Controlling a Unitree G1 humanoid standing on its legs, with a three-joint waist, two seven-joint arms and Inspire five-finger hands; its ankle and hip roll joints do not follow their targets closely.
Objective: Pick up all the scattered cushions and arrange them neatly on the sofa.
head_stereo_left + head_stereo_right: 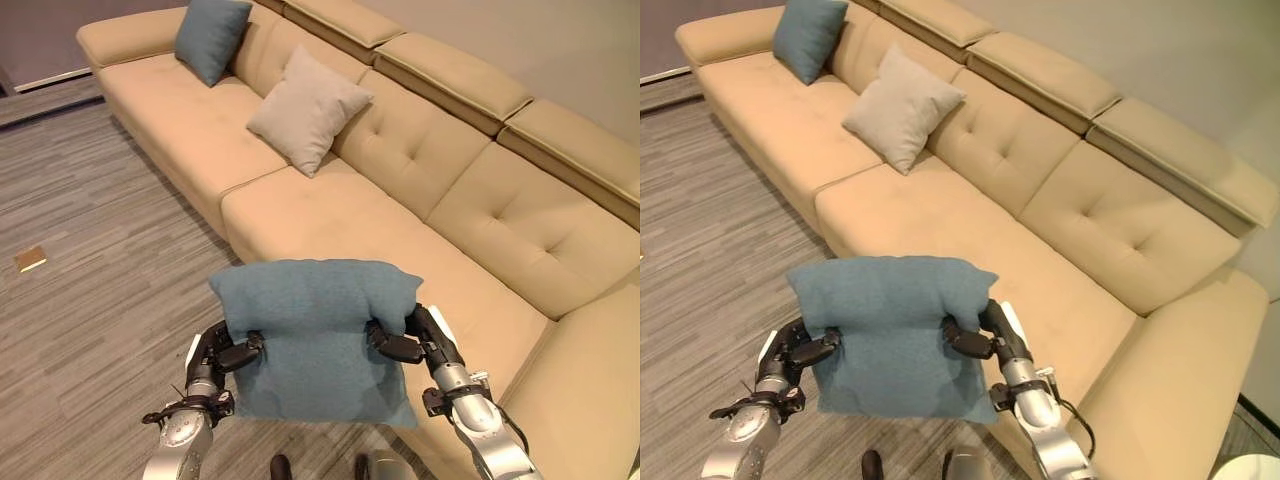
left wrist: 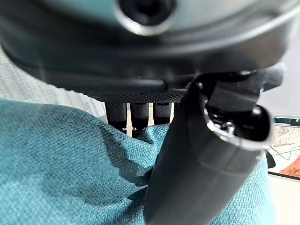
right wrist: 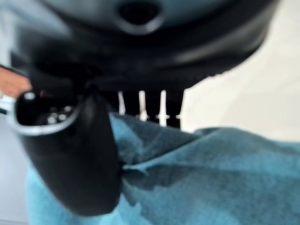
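While the left eye view looks down on the sofa (image 1: 330, 205), a blue cushion (image 1: 315, 335) hangs in the air just off the seat's front edge, held between the left hand (image 1: 228, 352) and the right hand (image 1: 405, 338), each pinching one upper side so the top folds over and the rest droops toward the floor (image 1: 90, 290); a beige cushion (image 1: 308, 108) leans against the backrest past the seam between the seats, and a second blue cushion (image 1: 211, 36) leans at the far end near the armrest.

From the right eye view the scene is the same; the held cushion sits level, clear of the seat, and the nearer seats are bare.

Along the left wrist view, the thumb presses into teal cloth with the fingers (image 2: 136, 115) behind it, so this hand is closed on the cushion.

Past the right wrist view's thumb, the fingers (image 3: 140, 108) lie behind a pinched ridge of cloth, closed on it likewise.

Both grips take only a fold of soft cloth; if one slips or lets go early, the cushion could swing or drop to the floor; released too near the front edge, it may slide off, or land flat instead of leaning upright.
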